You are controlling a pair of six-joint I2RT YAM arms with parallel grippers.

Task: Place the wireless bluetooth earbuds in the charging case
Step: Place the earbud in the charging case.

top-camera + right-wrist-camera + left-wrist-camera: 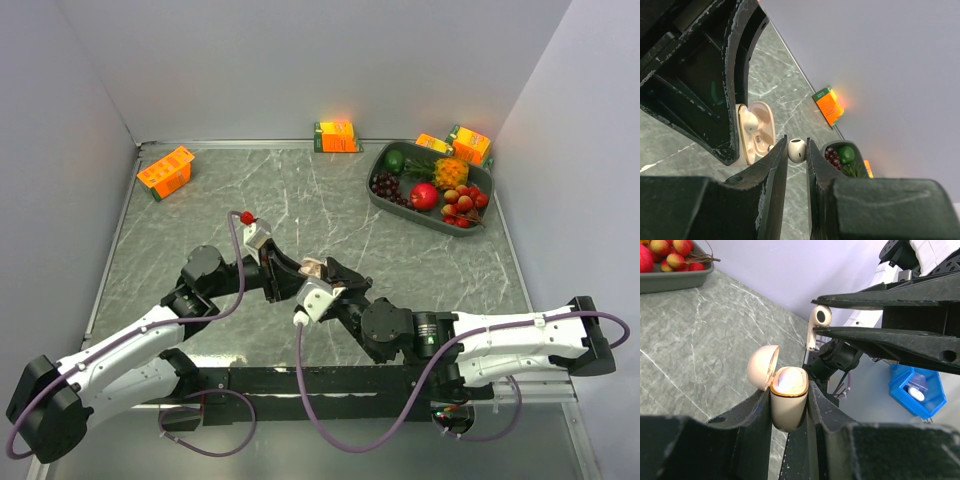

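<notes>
My left gripper [790,395] is shut on a pale-beige charging case [788,402], held upright above the table with its lid [763,367] flipped open. In the right wrist view the open case [756,131] shows one earbud [749,121] seated in it and one empty slot. My right gripper [796,150] is shut on a whitish earbud [797,149] just beside the case; the left wrist view shows that earbud [818,324] between black fingers above the case. From the top camera the two grippers meet at the case [314,268].
A grey tray of fruit [380,193] stands at the back right. Orange cartons sit at the back left [166,171], back middle [337,135] and back right [468,144]. A blue bin [917,390] shows below the table's edge.
</notes>
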